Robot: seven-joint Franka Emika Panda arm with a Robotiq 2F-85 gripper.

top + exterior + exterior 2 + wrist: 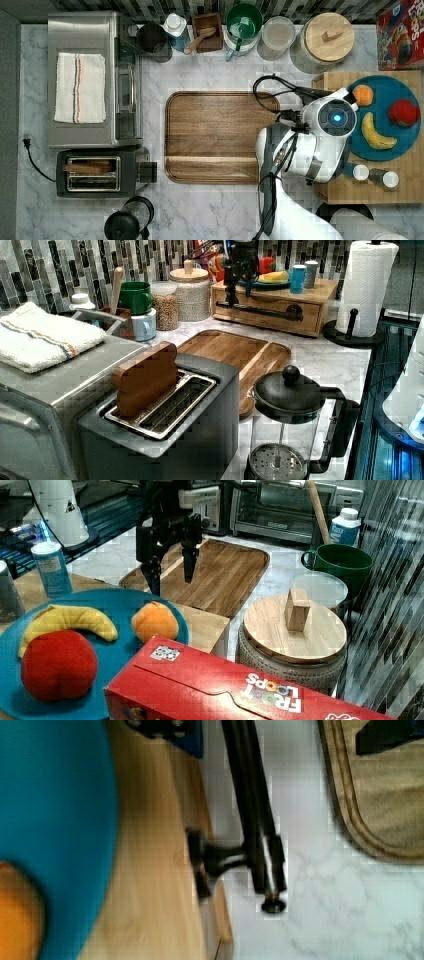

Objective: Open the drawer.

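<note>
drawer (270, 310) shut, bar handle (260, 311) horizontal along the cabinet's front edge; gripper (170, 575) jaws wide, empty, beside tray (220, 135).

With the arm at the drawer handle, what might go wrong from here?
The claw sits near one end of the drawer bar handle, so an off-centre pull may skew or jam it. The light cabinet might slide instead, shaking the fruit plate and shakers on top. The wooden tray lies close in front.
</note>
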